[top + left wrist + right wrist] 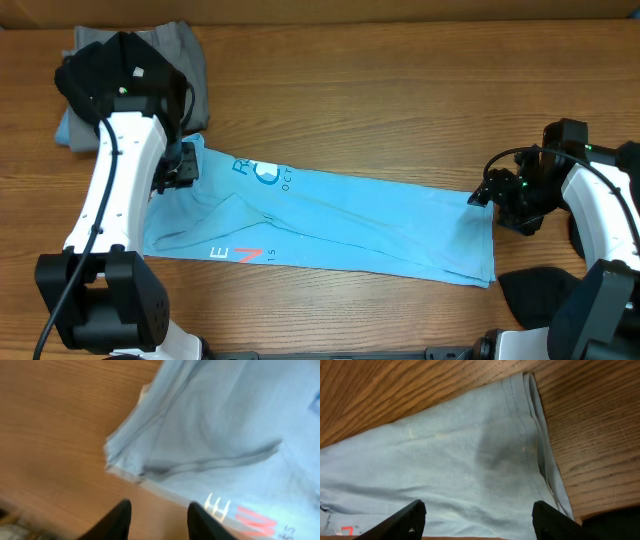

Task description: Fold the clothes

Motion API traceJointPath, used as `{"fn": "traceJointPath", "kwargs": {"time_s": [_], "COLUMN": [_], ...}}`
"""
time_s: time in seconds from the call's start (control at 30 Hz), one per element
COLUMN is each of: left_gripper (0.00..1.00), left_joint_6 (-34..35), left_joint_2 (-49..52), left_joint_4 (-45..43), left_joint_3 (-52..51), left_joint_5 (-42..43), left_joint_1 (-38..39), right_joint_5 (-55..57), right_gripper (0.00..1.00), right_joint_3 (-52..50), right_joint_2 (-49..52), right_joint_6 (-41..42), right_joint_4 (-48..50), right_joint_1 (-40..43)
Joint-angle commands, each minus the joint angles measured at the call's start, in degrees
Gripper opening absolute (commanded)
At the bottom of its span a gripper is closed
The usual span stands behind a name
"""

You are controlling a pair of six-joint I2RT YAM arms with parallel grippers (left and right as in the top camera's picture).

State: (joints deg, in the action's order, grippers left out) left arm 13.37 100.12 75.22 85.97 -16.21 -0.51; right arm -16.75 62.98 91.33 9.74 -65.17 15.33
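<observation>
Your sky-blue T-shirt point(330, 225) lies flat on the worktop point(400, 90), folded lengthwise into a long strip that runs from the left side down towards the right. You can read white and coral-red lettering near its front edge at the left end, and darker blue print by the far edge. Its stitched hem forms the right end, the layers stacked there. Soft creases cross the left part. Just behind its left end, a grey garment point(195, 60) sits bunched over a pale blue piece point(70, 132).
</observation>
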Motion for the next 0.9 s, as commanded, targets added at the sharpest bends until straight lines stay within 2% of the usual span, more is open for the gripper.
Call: {"fn": "traceJointPath", "kwargs": {"time_s": [0.0, 0.1, 0.33, 0.6, 0.87], "left_gripper": [0.40, 0.39, 0.39, 0.31, 0.36], "left_joint_6": [-2.45, -4.26, -8.96, -10.91, -14.71], "left_joint_2": [-1.03, -1.03, -0.85, -0.68, 1.27], "left_joint_4": [-11.34, -22.77, -38.51, -46.16, -51.19], "left_joint_3": [-6.88, -11.96, -20.20, -22.86, -23.58], "left_joint_5": [-0.11, -1.11, -0.68, -0.22, 4.76], "left_joint_1": [-0.24, -0.24, -0.26, -0.28, -0.46], "right_joint_5": [-0.98, -0.96, -0.83, 0.61, 0.57], "right_gripper": [0.72, 0.72, 0.69, 0.66, 0.67], "right_joint_3": [-0.35, -0.35, -1.46, -7.48, -10.91], "right_joint_2": [-1.57, -1.57, -1.57, -1.57, -1.57], "right_joint_6": [-0.28, 0.96, 3.65, 8.02, 8.26], "right_joint_4": [0.87, 0.98, 1.53, 6.23, 10.14], "right_joint_1": [0.15, 0.15, 0.11, 0.11, 0.11]}}
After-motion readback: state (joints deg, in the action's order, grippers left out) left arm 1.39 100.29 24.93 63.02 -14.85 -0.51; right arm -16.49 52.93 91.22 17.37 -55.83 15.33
